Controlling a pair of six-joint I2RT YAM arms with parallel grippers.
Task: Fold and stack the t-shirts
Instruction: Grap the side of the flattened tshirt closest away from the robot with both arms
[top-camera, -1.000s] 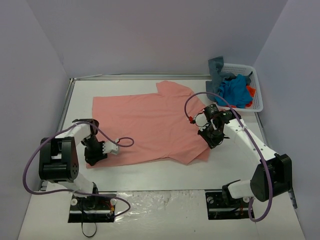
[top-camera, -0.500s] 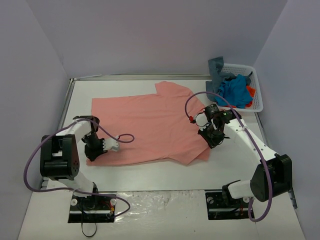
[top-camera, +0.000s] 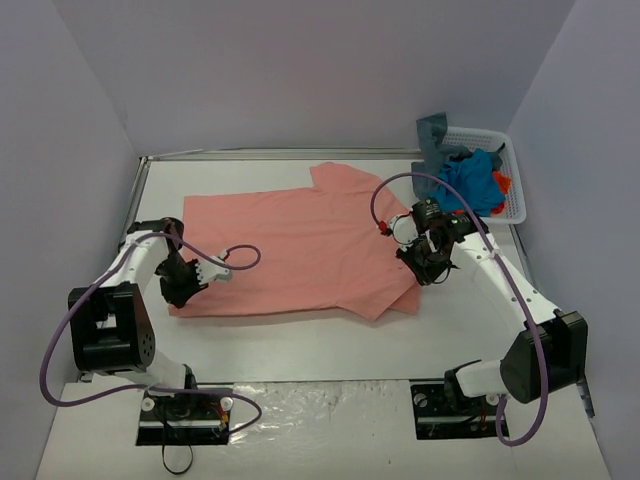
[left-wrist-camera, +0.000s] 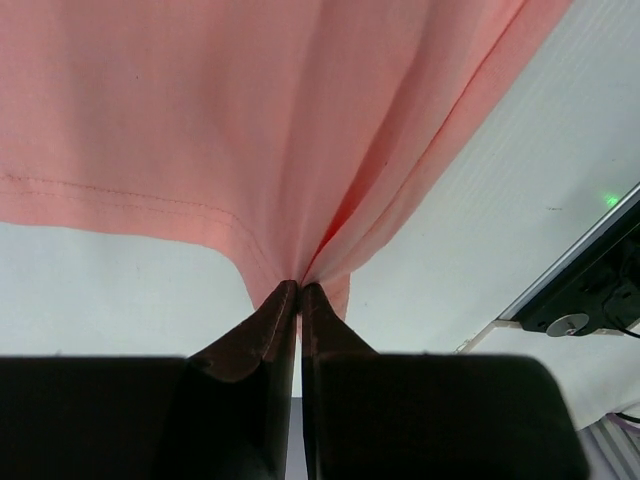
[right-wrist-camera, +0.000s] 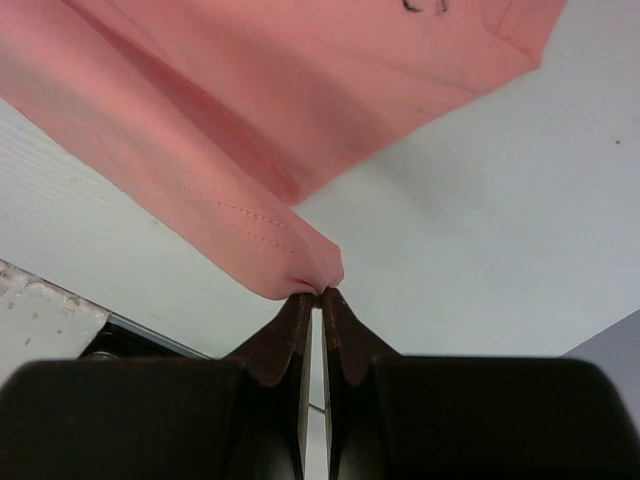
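Note:
A salmon-pink t-shirt (top-camera: 300, 245) lies spread flat across the table, its collar end toward the right. At the shirt's near left corner, my left gripper (top-camera: 180, 282) is shut on the hem. In the left wrist view the cloth (left-wrist-camera: 250, 110) gathers into pleats where the left gripper (left-wrist-camera: 300, 286) pinches it. My right gripper (top-camera: 426, 264) is shut on the shirt's near right edge. The right wrist view shows a rolled fold of the cloth (right-wrist-camera: 300, 90) bunched at the right gripper (right-wrist-camera: 318, 293).
A white lattice basket (top-camera: 516, 170) stands at the back right with a bright blue t-shirt (top-camera: 468, 182), a slate grey-blue t-shirt (top-camera: 433, 135) and an orange-red t-shirt (top-camera: 501, 183) in it. A metal rim (top-camera: 133, 205) borders the table's left side. Grey walls enclose the table.
My left gripper has shut on the shirt's near left corner and drawn it away from the table's near edge. The right gripper, still shut on the cloth, has shifted slightly the same way.

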